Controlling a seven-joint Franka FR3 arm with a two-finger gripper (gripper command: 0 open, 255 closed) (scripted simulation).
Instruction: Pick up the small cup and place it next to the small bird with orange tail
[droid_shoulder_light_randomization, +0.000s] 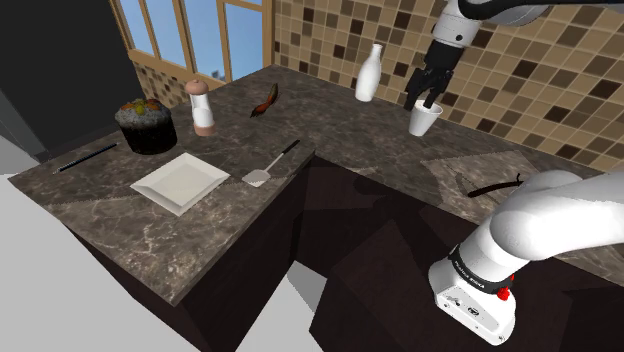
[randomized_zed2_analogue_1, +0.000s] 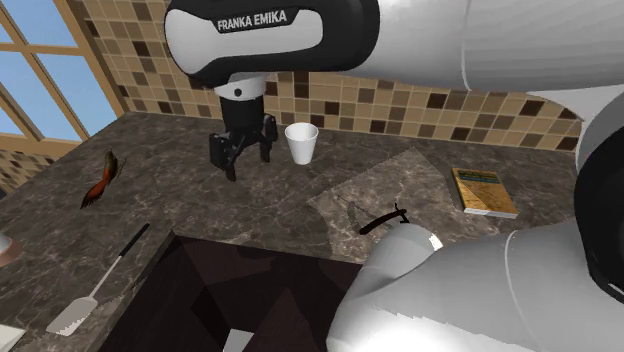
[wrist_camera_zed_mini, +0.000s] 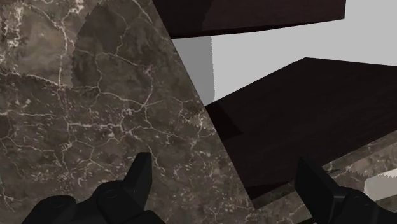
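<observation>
The small white cup (droid_shoulder_light_randomization: 425, 119) (randomized_zed2_analogue_1: 301, 143) stands upright on the dark marble counter (droid_shoulder_light_randomization: 120, 235) near the tiled wall. My black gripper (droid_shoulder_light_randomization: 426, 100) (randomized_zed2_analogue_1: 245, 155) hangs open just above it in the shoulder view. In the second exterior view it sits a little to the cup's left and does not touch it. Nothing is between the fingers, and the wrist view shows the gripper (wrist_camera_zed_mini: 222, 162) spread wide over bare marble (wrist_camera_zed_mini: 95, 95). The small bird with the orange tail (droid_shoulder_light_randomization: 265, 102) (randomized_zed2_analogue_1: 102, 180) lies on the counter, farther along toward the window.
A white bottle (droid_shoulder_light_randomization: 370, 73) stands beside the cup. Farther along are a shaker (droid_shoulder_light_randomization: 203, 108), a dark bowl of fruit (droid_shoulder_light_randomization: 146, 125), a white square plate (droid_shoulder_light_randomization: 180, 183) and a spatula (droid_shoulder_light_randomization: 270, 165) (randomized_zed2_analogue_1: 100, 285). A book (randomized_zed2_analogue_1: 483, 190) and a dark utensil (randomized_zed2_analogue_1: 380, 220) lie near the stand.
</observation>
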